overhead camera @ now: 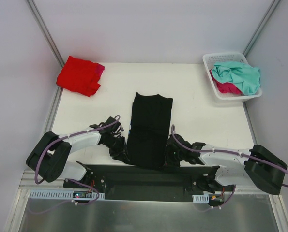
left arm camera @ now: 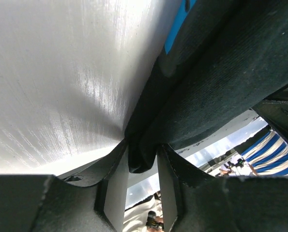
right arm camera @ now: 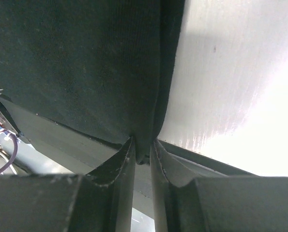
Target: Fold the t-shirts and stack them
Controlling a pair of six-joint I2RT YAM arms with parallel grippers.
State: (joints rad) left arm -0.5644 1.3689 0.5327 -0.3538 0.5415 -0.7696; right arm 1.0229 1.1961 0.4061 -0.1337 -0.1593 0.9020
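Observation:
A black t-shirt [overhead camera: 149, 128], folded into a long strip, lies in the middle of the white table [overhead camera: 202, 121], with its near end at the table's front edge. My left gripper [overhead camera: 120, 145] is at the strip's near left corner. In the left wrist view the left gripper [left arm camera: 143, 154] is shut on a bunched edge of the black cloth [left arm camera: 221, 72]. My right gripper [overhead camera: 170, 150] is at the near right corner. Seen from the right wrist, the right gripper [right arm camera: 143, 150] pinches the folded edge of the shirt [right arm camera: 85, 63].
A folded red t-shirt [overhead camera: 80, 75] lies at the far left corner, with a magenta-pink edge [overhead camera: 101, 70] showing beside it. A white lattice basket [overhead camera: 221, 56] at the far right holds a teal t-shirt [overhead camera: 240, 75] over a magenta one [overhead camera: 226, 88].

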